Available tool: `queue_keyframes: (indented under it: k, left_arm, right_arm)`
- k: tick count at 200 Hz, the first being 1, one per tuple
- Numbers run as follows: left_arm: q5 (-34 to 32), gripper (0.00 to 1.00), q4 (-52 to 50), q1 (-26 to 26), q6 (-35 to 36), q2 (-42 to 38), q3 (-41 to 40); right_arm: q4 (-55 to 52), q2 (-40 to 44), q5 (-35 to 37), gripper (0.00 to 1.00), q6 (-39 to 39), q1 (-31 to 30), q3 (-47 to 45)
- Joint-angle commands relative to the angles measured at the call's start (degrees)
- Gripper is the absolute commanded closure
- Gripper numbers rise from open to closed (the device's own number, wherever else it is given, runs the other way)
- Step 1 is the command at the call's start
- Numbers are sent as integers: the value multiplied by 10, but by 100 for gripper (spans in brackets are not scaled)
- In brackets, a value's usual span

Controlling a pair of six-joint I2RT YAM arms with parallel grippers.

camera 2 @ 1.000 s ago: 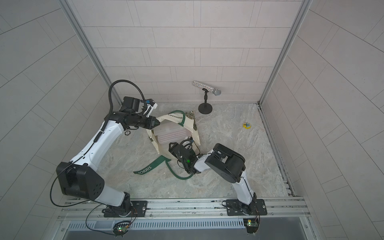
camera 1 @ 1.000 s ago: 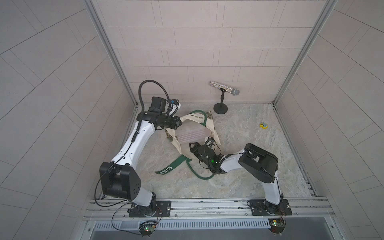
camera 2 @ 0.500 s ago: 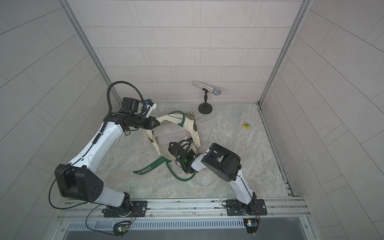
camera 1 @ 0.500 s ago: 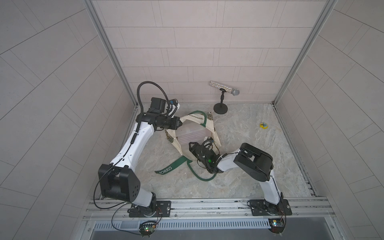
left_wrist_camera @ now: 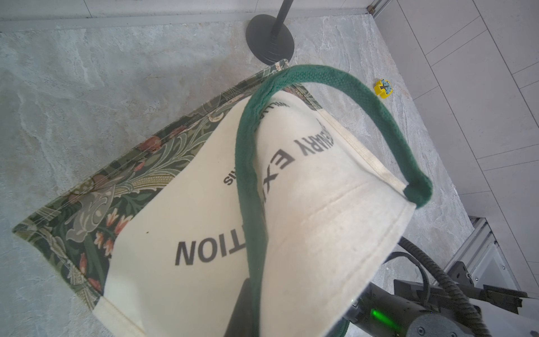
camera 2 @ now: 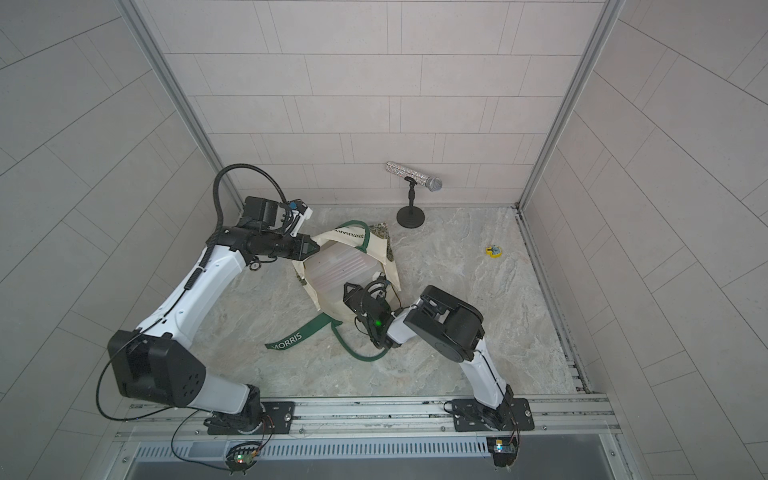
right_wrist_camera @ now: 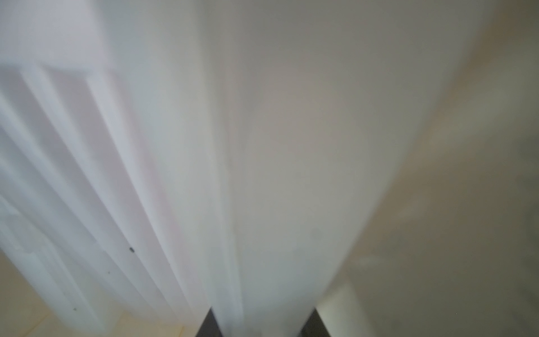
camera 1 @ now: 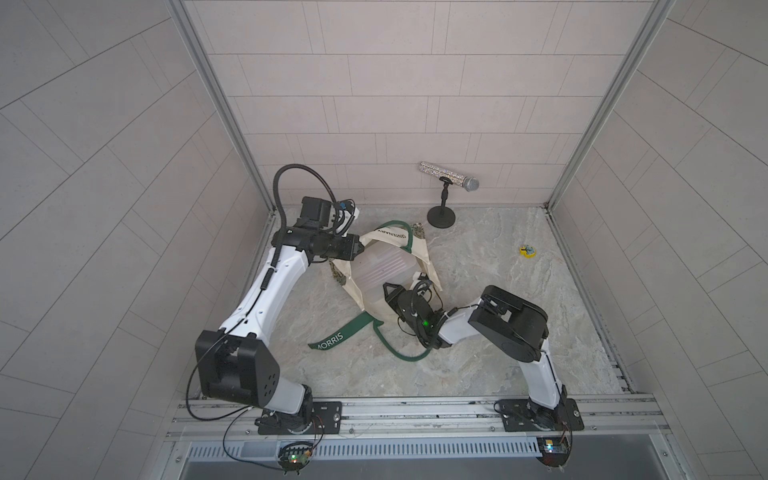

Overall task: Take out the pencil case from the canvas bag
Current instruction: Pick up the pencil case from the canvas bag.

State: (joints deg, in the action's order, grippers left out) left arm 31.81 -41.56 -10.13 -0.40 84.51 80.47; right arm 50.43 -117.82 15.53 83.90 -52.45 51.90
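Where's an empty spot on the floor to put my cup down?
Free: the floor between the mic stand, the yellow piece and the right arm; also the front strip between the green strap and the rail. Crowded: around the bag, beside the left arm.

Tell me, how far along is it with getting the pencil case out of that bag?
Done: the left gripper is shut on the rim of the bag, holding its mouth open. In hand: the right gripper is inside the mouth, closed around the pale ribbed pencil case. Left: the case is not out of the bag yet, so it must be drawn out and set on the floor.
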Motion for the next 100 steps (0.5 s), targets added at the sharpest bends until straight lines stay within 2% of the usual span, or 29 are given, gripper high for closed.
queue_keyframes:
  k: [1, 41, 100]
  left_arm:
    - [14, 100, 21, -1, 7, -22, 1]
    - [11, 100, 29, 0, -1, -18, 1]
    - [17, 100, 43, 0, -19, -12, -1]
  right_arm:
    - [-44, 36, -21, 77, -46, 6, -18]
    - [-87, 69, -79, 76, -78, 14, -31]
    - [-175, 102, -125, 76, -130, 19, -24]
